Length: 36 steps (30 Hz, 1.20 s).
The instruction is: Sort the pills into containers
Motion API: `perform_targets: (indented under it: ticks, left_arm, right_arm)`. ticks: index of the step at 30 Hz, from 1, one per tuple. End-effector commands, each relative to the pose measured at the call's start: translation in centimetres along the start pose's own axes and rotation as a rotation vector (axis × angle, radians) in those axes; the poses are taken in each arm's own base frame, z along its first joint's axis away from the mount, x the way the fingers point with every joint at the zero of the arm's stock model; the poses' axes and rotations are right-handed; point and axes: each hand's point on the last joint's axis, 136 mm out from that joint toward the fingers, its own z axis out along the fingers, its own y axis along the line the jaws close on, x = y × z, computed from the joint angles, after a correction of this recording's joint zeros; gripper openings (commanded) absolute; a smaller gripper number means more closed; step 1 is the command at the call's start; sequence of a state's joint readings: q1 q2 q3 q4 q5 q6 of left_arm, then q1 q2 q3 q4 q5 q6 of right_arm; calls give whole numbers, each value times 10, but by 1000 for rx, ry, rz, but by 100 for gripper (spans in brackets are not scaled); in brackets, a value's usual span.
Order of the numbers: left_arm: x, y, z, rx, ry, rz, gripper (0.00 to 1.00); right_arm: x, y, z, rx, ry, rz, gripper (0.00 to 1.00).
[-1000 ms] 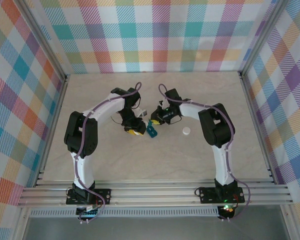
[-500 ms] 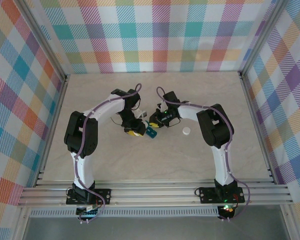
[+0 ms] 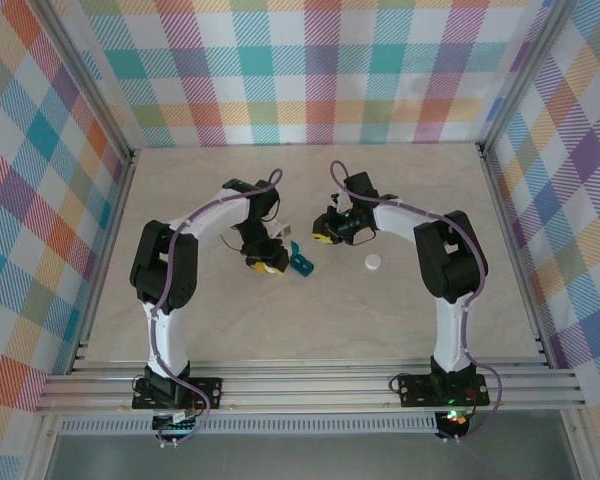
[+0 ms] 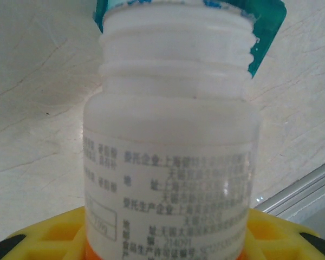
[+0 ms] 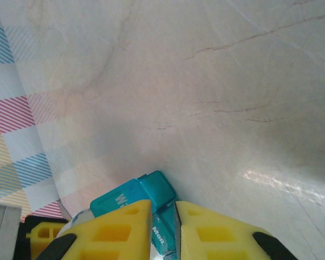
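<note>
Fingers (image 4: 49, 238) of the left gripper (image 3: 269, 263) pinch a white bottle (image 4: 170, 162) at the bottom of the left wrist view. The bottle's open threaded neck points at the teal containers (image 4: 265, 32) along the top edge. Right gripper (image 5: 163, 233), bottom centre of its own view, has jaws nearly pressed together on nothing, with the containers just beyond. White cap (image 3: 373, 262) lies right of centre.

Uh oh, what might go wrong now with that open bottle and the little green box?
The white pill bottle, gripped in the left fingers, has no cap and its mouth is right by the teal pill organizer; tipped too fast, whatever is inside may spill onto the table. From above, the right fingers look apart from the organizer, so a bump might slide it.
</note>
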<state>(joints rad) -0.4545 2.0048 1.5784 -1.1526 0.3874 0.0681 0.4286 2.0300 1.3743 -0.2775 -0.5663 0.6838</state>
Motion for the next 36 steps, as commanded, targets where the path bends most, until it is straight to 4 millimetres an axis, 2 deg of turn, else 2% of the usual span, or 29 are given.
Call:
perform_targets:
  ticks: [1,8,13,23,36]
  left_arm:
    - [-2,5,0,-14,33,-27,0]
    - [-6,9,-1,-48,70,-38,0]
    - [-7,8,-2,-68,93,-32,0]
    - [-6,6,-3,-97,142,-26,0]
    - [1,0,2,-103,172,-12,0]
  right_arm:
    - [11,1,-10,29,16,-69,22]
    - [22,-10,-8,37,27,-73,24]
    - [23,-12,-2,24,41,-83,24]
    - [23,-1,11,-43,70,-85,24]
    - [20,12,43,-116,126,-66,24]
